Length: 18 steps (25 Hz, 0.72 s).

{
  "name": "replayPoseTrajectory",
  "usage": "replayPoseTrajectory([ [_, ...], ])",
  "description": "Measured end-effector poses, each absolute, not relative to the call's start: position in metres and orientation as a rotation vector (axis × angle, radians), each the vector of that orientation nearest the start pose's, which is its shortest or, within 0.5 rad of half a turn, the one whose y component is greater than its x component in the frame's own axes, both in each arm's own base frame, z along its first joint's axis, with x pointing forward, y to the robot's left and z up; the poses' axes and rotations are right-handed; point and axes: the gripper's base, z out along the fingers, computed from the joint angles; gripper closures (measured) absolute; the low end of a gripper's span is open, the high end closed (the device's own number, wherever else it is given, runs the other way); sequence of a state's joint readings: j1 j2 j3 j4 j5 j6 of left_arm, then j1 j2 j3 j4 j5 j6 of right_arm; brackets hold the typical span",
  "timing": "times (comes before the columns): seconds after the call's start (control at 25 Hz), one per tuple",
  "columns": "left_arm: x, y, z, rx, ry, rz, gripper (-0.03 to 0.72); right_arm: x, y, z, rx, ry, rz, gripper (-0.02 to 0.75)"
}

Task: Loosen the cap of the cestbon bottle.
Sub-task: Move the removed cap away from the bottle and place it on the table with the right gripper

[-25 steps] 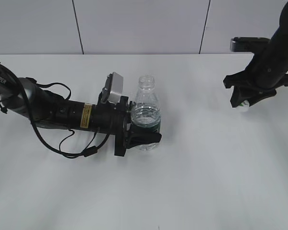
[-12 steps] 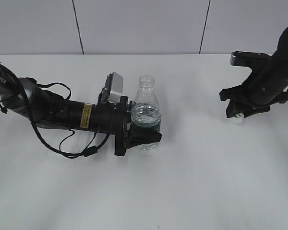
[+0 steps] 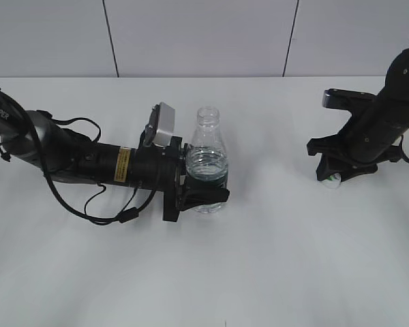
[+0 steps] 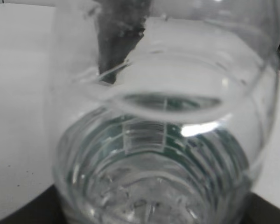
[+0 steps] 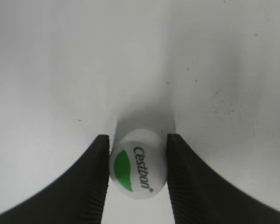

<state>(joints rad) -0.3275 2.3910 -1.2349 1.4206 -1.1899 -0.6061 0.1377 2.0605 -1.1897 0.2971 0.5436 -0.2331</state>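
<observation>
In the right wrist view, the right end effector (image 5: 138,175) holds the cap (image 5: 138,170) between its two black ribbed fingers (image 5: 99,182), one at each side and both touching it; the cap is white and round, and its top carries a green leaf-shaped mark and the dark word "Cestbon"; it is off the bottle, just above the white bench (image 5: 60,70), and its shadow lies on the bench right behind it.

In the exterior view the left end effector (image 3: 203,193) is closed around the lower part of the cestbon bottle (image 3: 207,161), at the dark green label band; the bottle stands upright near the middle of the bench (image 3: 273,259), with an open ridged neck and water filling the lower half; a small yellow sticker (image 3: 123,163) with unreadable print sits on the left arm; white letters "PER" (image 3: 0,113) can be read at the far left edge of that arm.

The right end effector (image 3: 332,178) is at about 3 o'clock from the bottle, well apart from it, low over the bench, and the cap (image 3: 332,180) shows white with a bit of green at its tip.

In the left wrist view the bottle (image 4: 163,140) fills the frame; green label lines are seen through the water, but no letters are readable there.
</observation>
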Motion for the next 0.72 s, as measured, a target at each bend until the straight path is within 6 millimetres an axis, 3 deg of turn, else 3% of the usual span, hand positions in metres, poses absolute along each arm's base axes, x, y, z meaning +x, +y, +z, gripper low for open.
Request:
replayPoseTrajectory([
  [0.36,0.352,-0.208,0.054,1.356,1.470,-1.139,0.281,0.378,0.066,0.106,-0.191,2.875,0.251,0.450],
  [0.56,0.352,-0.208,0.054,1.356,1.471,-1.137,0.281,0.378,0.067,0.107,-0.191,2.874,0.254,0.390],
  [0.72,0.352,-0.208,0.054,1.354,1.472,-1.137,0.281,0.378,0.067,0.120,-0.193,2.841,0.255,0.370],
])
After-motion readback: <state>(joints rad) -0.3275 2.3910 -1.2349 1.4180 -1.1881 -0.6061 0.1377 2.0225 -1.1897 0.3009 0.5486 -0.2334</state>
